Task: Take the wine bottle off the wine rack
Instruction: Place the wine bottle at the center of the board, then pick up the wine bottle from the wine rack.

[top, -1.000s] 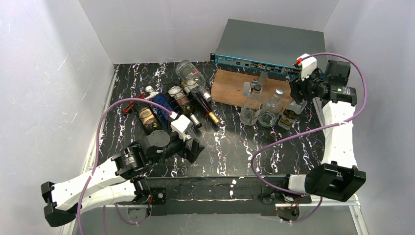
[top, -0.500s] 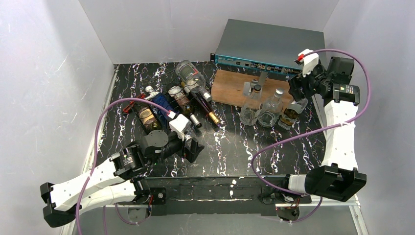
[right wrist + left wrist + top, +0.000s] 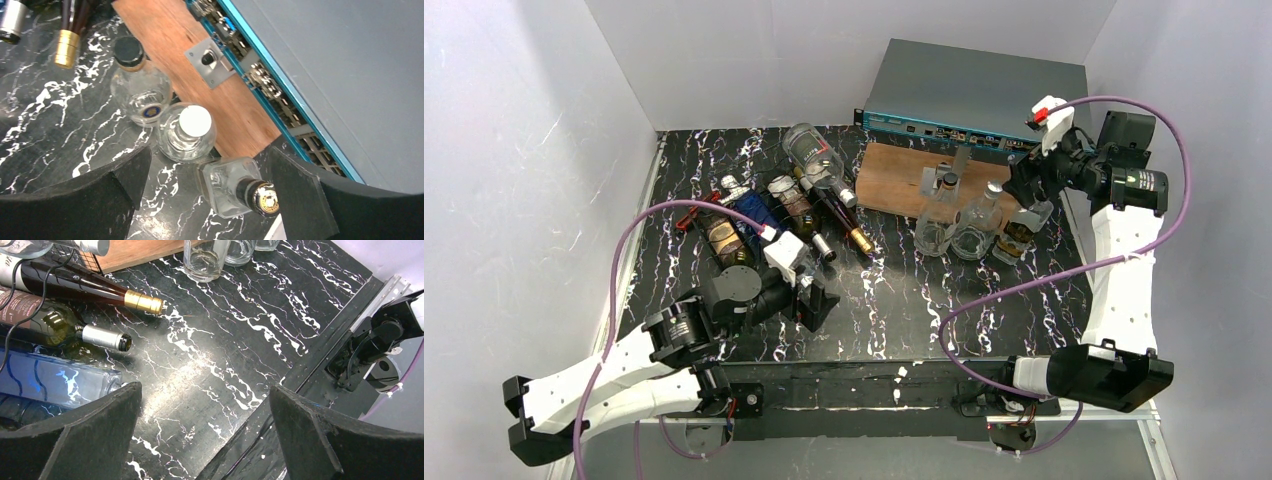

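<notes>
The black wire wine rack sits left of centre with several bottles lying in it. A dark wine bottle with a gold cap lies at its right end, beside a green bottle with a silver cap. In the left wrist view the gold-capped bottle and the silver-capped bottle lie at upper left. My left gripper is open and empty over bare table, just in front of the rack. My right gripper is open and empty above a square glass bottle at the right.
Three upright glass bottles stand in front of a brown wooden board. A grey and blue rack device stands at the back. A blue bottle and a large clear bottle lie in the rack. White walls enclose the table.
My right gripper has risen and drawn back from the square glass bottle. My left gripper has hardly moved in the top view, near the rack's front.
</notes>
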Controlling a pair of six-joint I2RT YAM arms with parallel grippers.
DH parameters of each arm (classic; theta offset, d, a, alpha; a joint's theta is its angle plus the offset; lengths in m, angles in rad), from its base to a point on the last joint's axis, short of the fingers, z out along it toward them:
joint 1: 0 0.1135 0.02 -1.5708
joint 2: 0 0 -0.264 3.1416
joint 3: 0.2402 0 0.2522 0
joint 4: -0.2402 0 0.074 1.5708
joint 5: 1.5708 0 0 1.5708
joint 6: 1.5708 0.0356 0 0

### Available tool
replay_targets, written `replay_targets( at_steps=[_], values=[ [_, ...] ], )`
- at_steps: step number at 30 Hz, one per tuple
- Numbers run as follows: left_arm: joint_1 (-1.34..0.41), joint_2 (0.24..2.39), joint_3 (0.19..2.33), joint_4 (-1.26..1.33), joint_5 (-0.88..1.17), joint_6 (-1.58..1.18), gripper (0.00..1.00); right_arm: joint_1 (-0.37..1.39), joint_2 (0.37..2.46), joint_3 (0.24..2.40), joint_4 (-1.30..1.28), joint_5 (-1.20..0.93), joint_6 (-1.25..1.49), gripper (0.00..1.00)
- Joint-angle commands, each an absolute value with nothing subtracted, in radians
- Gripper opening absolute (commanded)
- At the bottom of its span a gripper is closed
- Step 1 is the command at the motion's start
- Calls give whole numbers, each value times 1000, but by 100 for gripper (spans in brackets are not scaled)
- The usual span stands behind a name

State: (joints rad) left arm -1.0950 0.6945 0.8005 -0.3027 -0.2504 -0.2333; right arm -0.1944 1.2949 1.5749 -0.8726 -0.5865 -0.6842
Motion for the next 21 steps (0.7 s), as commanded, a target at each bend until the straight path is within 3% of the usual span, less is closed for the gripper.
replay_targets(
  at_steps=[1, 8, 15, 17, 21],
  values=[
    [-1089, 672, 834, -311, -258, -242, 98, -196, 1261, 1619, -909, -708, -709, 98],
    [-1089, 674, 848, -324, -258, -260, 98, -196, 1236, 1592, -942, -842, -728, 98],
    [-1081, 673, 861, -343, -338, -315, 98, -193, 1208, 1497, -870, -1031, -523, 100],
    [-1028, 666, 890, -379, -339, -340, 99, -144, 1222, 1505, -822, -1023, -441, 100],
    [-808, 678, 960, -476, -222, -385, 99, 195, 1298, 1611, -852, -757, -461, 100]
  ],
)
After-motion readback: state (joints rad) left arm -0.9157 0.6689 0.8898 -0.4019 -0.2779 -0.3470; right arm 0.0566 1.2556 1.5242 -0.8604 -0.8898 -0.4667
